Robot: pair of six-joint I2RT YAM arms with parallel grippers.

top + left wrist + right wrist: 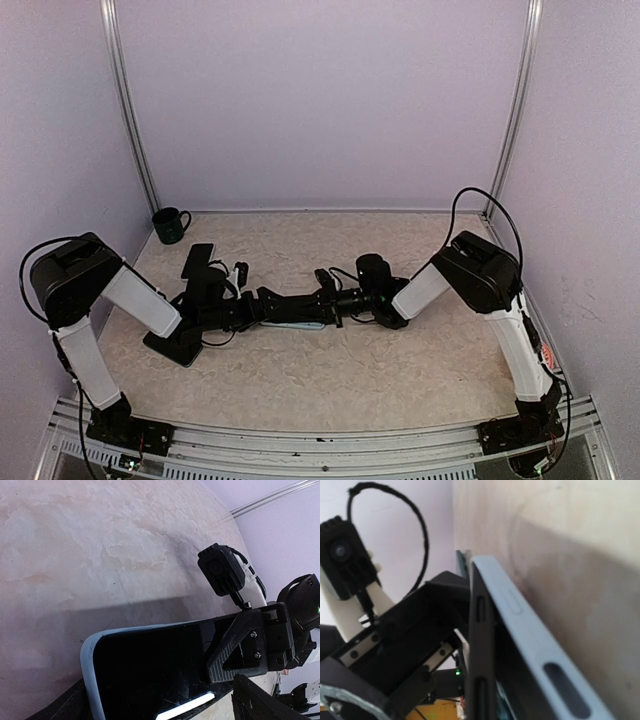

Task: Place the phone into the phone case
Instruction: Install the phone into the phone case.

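A black phone [150, 670] lies in a light blue phone case [87, 665] low over the table between both arms; the case also shows in the top view [298, 324]. My left gripper [268, 308] holds the case's end, with dark fingers [270, 700] at both lower corners of its wrist view. My right gripper [325, 297] meets it from the right, and one ribbed finger [235, 650] lies on the phone's screen. In the right wrist view the phone's black edge [481, 645] stands a little apart from the case's side wall [530, 635]. The right gripper's own fingers are hidden there.
A dark green mug [170, 225] stands at the back left corner. A second black phone [197, 260] lies in front of it. A flat black object [172, 347] lies under the left arm. Walls enclose the table on three sides.
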